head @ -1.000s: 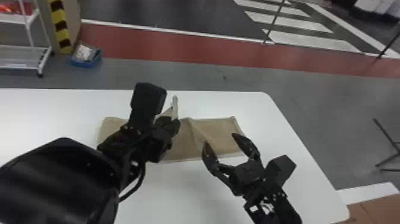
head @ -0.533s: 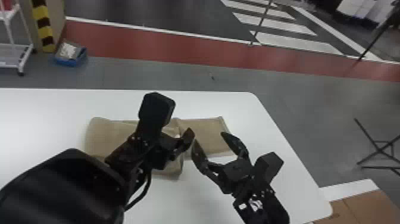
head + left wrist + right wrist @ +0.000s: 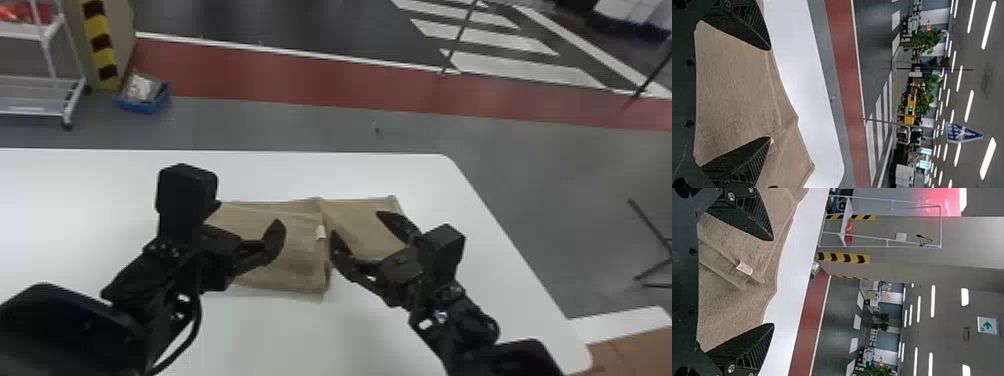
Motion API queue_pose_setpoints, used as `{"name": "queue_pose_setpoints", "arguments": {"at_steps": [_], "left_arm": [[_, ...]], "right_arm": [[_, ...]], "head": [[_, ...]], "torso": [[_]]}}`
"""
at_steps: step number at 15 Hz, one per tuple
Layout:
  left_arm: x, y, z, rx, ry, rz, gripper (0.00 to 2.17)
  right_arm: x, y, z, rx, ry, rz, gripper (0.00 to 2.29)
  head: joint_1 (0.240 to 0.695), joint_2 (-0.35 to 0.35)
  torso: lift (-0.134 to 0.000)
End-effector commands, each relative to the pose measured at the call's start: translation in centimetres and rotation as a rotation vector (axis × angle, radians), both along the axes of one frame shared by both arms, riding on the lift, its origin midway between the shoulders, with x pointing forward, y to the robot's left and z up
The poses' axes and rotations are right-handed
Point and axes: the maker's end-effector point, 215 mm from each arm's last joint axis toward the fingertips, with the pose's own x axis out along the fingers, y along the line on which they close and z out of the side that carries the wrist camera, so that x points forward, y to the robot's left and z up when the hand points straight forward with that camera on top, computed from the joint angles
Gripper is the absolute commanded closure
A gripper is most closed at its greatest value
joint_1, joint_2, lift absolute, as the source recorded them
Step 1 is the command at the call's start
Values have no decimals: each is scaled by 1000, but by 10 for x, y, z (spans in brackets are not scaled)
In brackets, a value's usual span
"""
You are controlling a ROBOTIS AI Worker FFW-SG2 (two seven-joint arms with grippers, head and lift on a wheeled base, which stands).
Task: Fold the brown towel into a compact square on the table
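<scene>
Nearest, the left pincer (image 3: 770, 94) has let go: a second ago it was up at the raised middle of the cloth, and now it hangs over the left part, drawn back from the fold's edge, its fingers spread and nothing caught in them. The right pincer (image 3: 357, 224) is likewise released, poised over the right-hand part much as it was. Beneath them the brown towel (image 3: 290, 255) lies on the white surface (image 3: 320, 330), its lifted layer now down, so that a doubled left part ends in an edge near the middle, with a small pale label (image 3: 320, 232) on it. Farther right, the remaining panel (image 3: 357, 217) still sticks out beyond that edge. This looks like one fold laid, not yet a square; the right pincer would seem well placed to take the panel over next, though it could drag the loose upper layer askew.
</scene>
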Motion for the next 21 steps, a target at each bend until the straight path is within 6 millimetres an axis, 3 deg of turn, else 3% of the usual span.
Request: {"name": "queue_pose_setpoints", "arguments": {"at_steps": [1, 3, 6, 15, 21], "left_arm": [[1, 42, -3, -20, -6, 63, 76], [1, 64, -3, -38, -15, 95, 80], [-4, 68, -10, -36, -3, 100, 80], [-11, 67, -19, -34, 14, 97, 80], [-11, 70, -23, -26, 19, 96, 83]], "right_arm": [[0, -3, -19, -3, 102, -14, 107], [-6, 11, -45, 60, 203, -3, 107], [-5, 30, -73, 105, 268, 16, 120], [27, 36, -89, 179, 298, 25, 215], [30, 39, -85, 187, 290, 35, 350]], "head": [[695, -242], [695, -195], [695, -150], [695, -113], [695, -108]], "torso": [[-125], [-125], [-125], [-125], [-125]]}}
